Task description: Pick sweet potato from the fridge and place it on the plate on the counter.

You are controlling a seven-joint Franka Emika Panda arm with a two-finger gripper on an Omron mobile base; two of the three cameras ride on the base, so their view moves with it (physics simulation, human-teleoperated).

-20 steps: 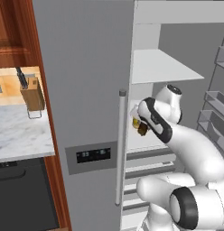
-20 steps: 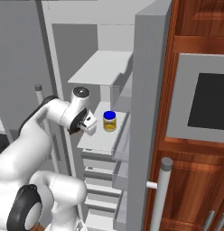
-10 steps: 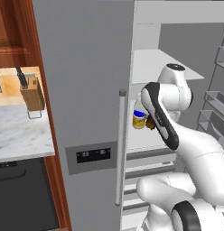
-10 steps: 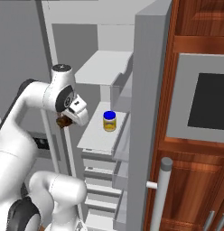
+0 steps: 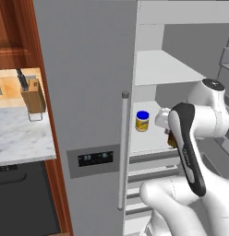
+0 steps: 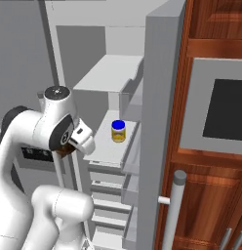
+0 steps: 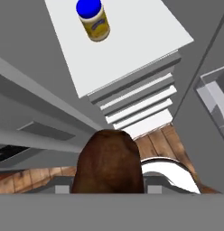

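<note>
The sweet potato [image 7: 109, 162], a dark brown lump, sits clamped between my fingers in the hand view. My gripper [image 7: 107, 188] is shut on it. In the left base view the gripper [image 5: 171, 138] hangs just in front of the fridge's [image 5: 84, 92] middle shelf, with a sliver of sweet potato [image 5: 172, 140] showing behind the forearm. In the right base view the gripper [image 6: 70, 146] holds the sweet potato [image 6: 63, 151] left of the open fridge [image 6: 157, 97]. The marble counter [image 5: 19, 133] lies at the left. The plate is out of view.
A yellow jar with a blue lid [image 5: 142, 121] stands on the white shelf [image 6: 108, 149], also seen from the hand [image 7: 92, 20]. The long grey door handle [image 5: 122, 152] hangs left of the opening. A knife block [image 5: 33, 96] stands on the counter. Drawers stack below the shelf.
The hand has drawn back out of the shelf with the sweet potato still in its grip, swinging away from the jar, which now stands uncovered.
</note>
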